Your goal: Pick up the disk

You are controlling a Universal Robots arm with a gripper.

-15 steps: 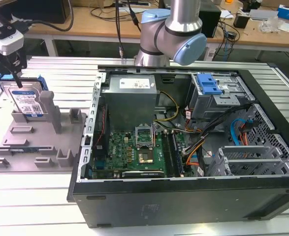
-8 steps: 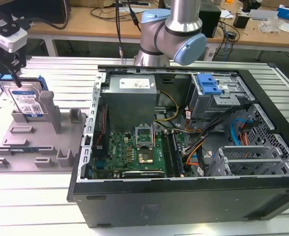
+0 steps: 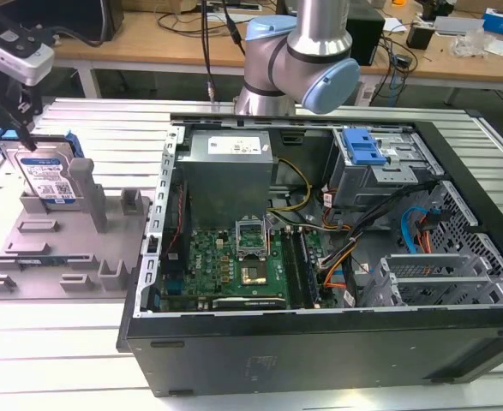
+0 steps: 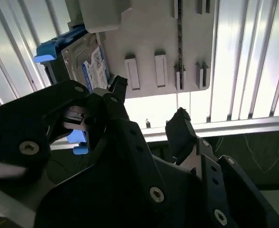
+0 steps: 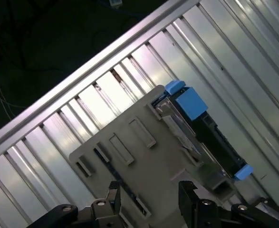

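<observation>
Gripper [image 4: 149, 102] wide open, empty, hovering over holder tray [image 3: 71, 244], offset from disk [image 3: 47, 175] standing on edge at tray's corner. Approach step; needs centring over disk before closing.

The disk [image 3: 47, 177] has a silver metal body, a paper label and smooth blue plastic rails. The holder tray [image 3: 62, 250] is matt grey plastic. The counter [image 3: 62, 368] is ribbed, shiny metal. The gripper [image 4: 149, 102] is matt black.
</observation>
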